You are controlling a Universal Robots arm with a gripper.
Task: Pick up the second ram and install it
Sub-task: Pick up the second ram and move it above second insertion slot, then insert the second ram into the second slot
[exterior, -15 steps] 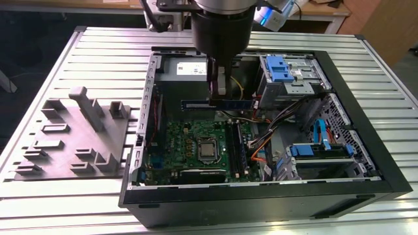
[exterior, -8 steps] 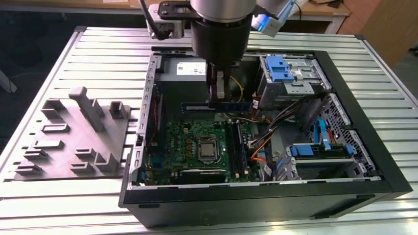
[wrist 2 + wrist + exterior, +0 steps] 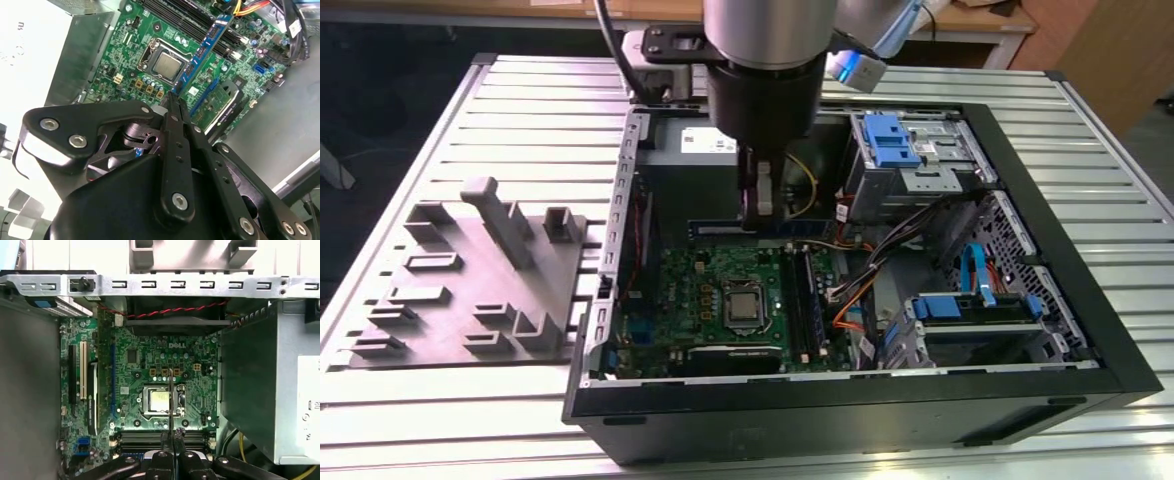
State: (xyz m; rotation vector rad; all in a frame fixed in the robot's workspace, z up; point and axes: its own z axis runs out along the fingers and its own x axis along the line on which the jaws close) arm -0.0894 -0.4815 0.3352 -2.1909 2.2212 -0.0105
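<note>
Setting: An open PC case (image 3: 854, 420) lies on a slatted metal table (image 3: 520, 100), its board facing up.
Gripper: Inside the case, the gripper (image 3: 762, 212) hangs above the board, just beyond the CPU (image 3: 744, 305), its fingers clamped on the ram.
Ram: The ram (image 3: 714, 228) is pinched near its middle, held level and clear of the board, on the CPU's far side.
Long axis: It runs toward the exterior view's left and right, along the CPU's far edge.
Slots: The slots (image 3: 803, 300) lie just beside the CPU on the exterior view's right, running near to far.
Relation: Ram and slots appear to lie roughly crosswise, a reading both wrist views support.
</note>
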